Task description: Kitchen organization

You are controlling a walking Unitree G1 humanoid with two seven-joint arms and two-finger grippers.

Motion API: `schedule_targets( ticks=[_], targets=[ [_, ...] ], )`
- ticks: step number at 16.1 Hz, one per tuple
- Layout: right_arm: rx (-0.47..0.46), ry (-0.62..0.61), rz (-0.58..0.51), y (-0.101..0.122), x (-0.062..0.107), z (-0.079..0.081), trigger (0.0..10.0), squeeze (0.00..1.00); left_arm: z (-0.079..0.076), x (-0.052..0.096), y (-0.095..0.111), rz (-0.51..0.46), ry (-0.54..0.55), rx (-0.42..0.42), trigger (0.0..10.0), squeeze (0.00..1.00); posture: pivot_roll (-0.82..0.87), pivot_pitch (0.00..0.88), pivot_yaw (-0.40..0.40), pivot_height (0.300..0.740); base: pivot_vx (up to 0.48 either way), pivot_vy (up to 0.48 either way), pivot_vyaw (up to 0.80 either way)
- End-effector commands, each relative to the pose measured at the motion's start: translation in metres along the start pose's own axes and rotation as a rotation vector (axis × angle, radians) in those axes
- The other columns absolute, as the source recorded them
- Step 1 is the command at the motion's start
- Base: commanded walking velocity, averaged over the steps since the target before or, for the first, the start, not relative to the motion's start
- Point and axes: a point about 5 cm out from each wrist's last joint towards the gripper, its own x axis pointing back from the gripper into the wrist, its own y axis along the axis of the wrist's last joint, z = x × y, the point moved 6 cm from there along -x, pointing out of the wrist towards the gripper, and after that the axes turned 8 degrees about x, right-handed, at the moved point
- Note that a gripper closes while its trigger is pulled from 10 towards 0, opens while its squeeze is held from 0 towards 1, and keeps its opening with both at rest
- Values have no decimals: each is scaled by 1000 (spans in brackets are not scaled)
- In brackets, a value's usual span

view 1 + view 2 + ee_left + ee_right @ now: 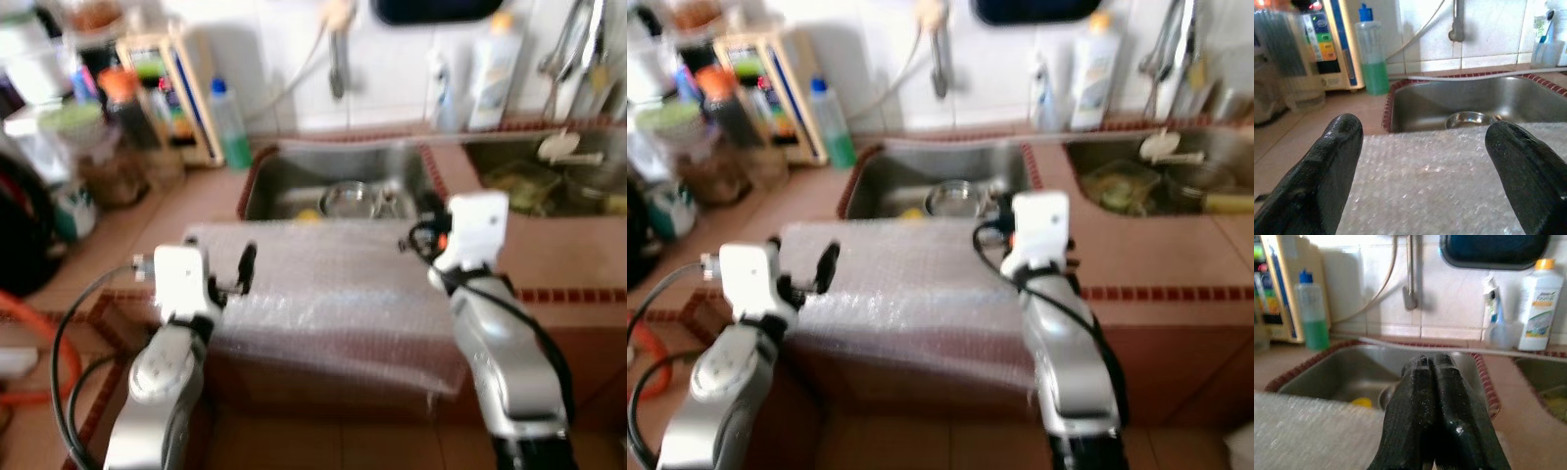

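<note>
A sheet of bubble wrap [333, 294] lies over the brown counter in front of the steel sink [294, 181] and hangs over the counter's front edge. My left gripper [1425, 147] is open just above the sheet's left part, its fingers [1337, 161] spread wide and pointing at the sink. My right gripper [1435, 367] is shut at the sheet's far right corner by the sink rim, and nothing shows between its fingers. In the sink sit a metal bowl [345, 199] and a small yellow thing [1362, 402].
A green soap bottle [228, 122] and a crowded rack [162, 93] stand at the back left. The tap [338, 64] hangs over the sink. A white bottle [495, 69] stands on the ledge. A second basin [549, 176] at the right holds dishes.
</note>
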Motion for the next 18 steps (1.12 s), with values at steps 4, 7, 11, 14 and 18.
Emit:
schedule_targets(
  ticks=[4, 7, 11, 14, 18],
  targets=[
    [-2, 13, -2, 2, -4, 4, 10000, 0, 5, 0, 1, 4, 8, -24, 10000, 0, -205, 63, 144, 740, 0, 0, 0],
    [18, 25, -5, 2, -5, 6, 10000, 0, 2, -1, 0, 5, -1, -16, 10000, 0, -203, 60, 143, 740, 0, 0, 704],
    [8, 25, -4, 1, -6, 6, 10000, 0, 0, 0, -3, 16, -6, -15, 10000, 0, -201, 56, 139, 740, 0, 0, 528],
    [8, 22, -6, 1, -7, 5, 10000, 0, -1, 0, -3, 16, -17, -21, 10000, 0, -201, 51, 141, 740, 0, 0, 0],
    [5, 22, -6, 1, -7, 5, 10000, 0, -3, -1, -2, 14, -23, -21, 10000, 0, -202, 50, 142, 740, -122, 0, 0]
  ],
)
